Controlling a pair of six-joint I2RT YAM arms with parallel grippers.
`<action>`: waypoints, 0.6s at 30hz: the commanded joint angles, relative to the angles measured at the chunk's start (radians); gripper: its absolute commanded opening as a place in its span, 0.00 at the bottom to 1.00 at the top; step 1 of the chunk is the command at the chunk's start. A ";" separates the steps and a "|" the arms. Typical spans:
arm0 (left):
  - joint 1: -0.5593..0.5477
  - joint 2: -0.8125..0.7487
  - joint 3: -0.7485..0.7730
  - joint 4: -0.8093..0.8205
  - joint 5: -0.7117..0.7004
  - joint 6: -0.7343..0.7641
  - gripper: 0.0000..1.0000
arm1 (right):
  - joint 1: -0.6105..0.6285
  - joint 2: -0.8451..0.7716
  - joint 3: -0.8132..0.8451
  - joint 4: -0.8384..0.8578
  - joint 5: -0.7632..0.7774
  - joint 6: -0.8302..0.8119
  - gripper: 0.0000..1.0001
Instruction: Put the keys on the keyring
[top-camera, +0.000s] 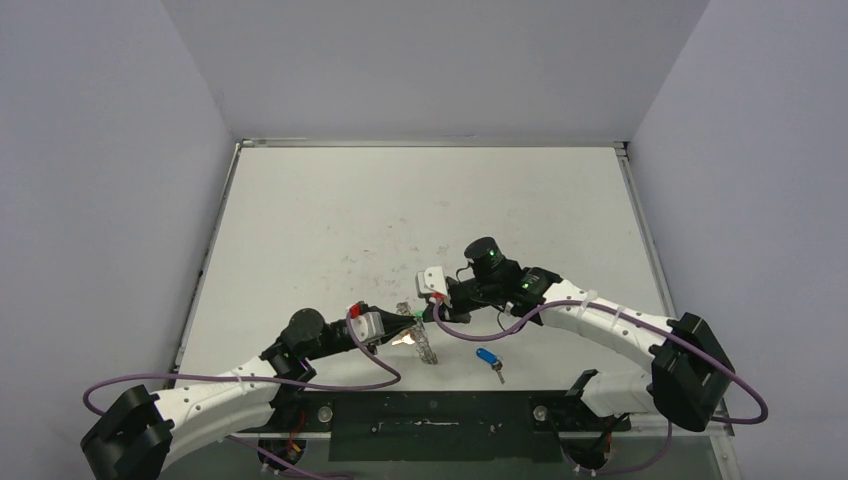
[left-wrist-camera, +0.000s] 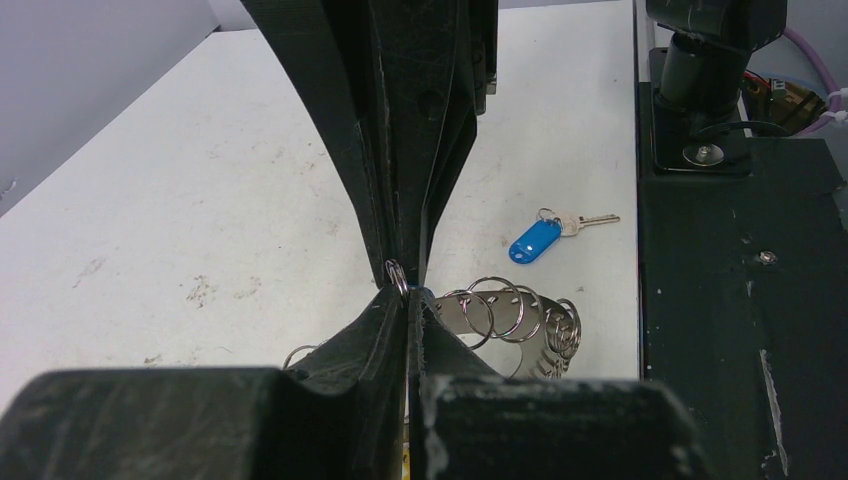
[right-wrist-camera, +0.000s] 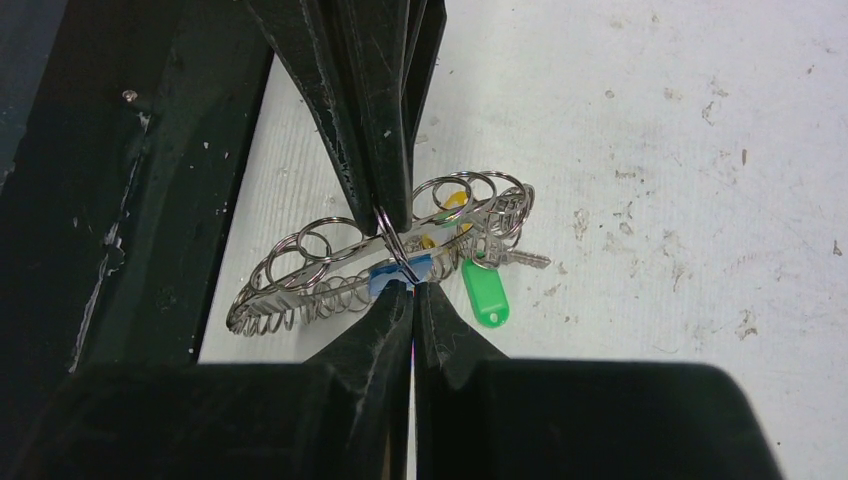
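Loose blue-tagged key (left-wrist-camera: 540, 238) (right wrist misses it).

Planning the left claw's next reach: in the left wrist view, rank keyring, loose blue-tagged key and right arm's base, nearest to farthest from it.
1. keyring: a loop pinched in the left claw, the rest just right.
2. blue-tagged key: flat on the table, farther right.
3. right arm's base: top right, farthest.

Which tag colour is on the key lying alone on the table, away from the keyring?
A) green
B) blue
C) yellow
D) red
B: the blue-tagged key lies by itself on the table, apart from the keyring, where the green tag and yellow tag sit.
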 joint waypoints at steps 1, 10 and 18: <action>-0.005 -0.015 0.018 0.080 0.015 0.011 0.00 | 0.004 0.019 -0.006 0.024 -0.009 -0.019 0.00; -0.005 -0.022 0.017 0.078 0.015 0.009 0.00 | 0.003 -0.030 -0.025 0.039 0.028 -0.002 0.06; -0.005 -0.027 0.018 0.072 0.016 0.010 0.00 | 0.003 -0.087 -0.031 0.076 0.012 0.014 0.36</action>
